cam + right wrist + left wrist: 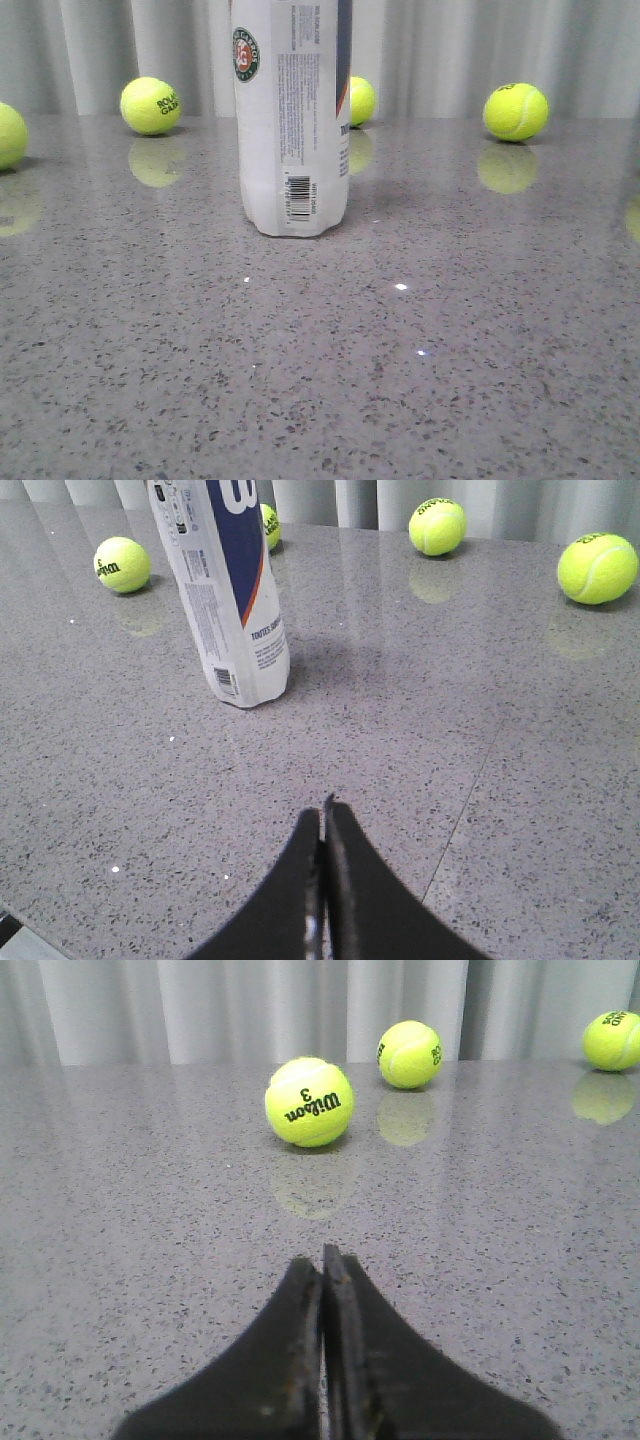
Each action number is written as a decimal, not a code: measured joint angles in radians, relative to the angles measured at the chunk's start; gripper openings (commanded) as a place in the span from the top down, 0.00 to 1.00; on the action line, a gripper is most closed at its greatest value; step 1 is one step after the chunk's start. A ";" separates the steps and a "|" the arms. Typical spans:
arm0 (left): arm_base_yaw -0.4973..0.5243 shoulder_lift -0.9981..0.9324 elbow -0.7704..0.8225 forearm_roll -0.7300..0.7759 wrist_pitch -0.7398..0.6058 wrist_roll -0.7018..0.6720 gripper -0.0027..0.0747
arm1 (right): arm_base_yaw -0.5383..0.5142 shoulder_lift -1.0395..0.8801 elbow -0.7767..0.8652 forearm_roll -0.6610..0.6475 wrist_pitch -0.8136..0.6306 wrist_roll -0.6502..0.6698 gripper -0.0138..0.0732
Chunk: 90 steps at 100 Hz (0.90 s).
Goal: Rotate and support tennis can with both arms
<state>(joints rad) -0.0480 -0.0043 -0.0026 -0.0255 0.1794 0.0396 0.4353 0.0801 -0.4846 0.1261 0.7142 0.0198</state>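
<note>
The tennis can (292, 110) stands upright on the grey speckled table, in the middle of the front view. It is white with a round green-orange emblem, a barcode low down and a navy band on its right side; its top is cut off. It also shows in the right wrist view (230, 590), with a navy panel and an orange stripe. My right gripper (324, 815) is shut and empty, well short of the can. My left gripper (322, 1258) is shut and empty, and the can is out of its view. Neither gripper shows in the front view.
Yellow-green tennis balls lie along the back of the table by the grey curtain (450, 50): one at the far left edge (8, 135), one left of the can (150, 105), one behind it (360, 100), one at the right (515, 111). A ball with black lettering (309, 1101) lies ahead of my left gripper.
</note>
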 measured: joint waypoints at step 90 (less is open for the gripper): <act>0.000 0.000 0.000 -0.002 0.000 0.002 0.99 | -0.206 -0.001 0.290 -0.015 -0.594 0.000 0.91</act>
<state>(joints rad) -0.0480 -0.0043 -0.0026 -0.0272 0.1794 0.0415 0.2297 0.0795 -0.1945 0.1113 0.1200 0.0198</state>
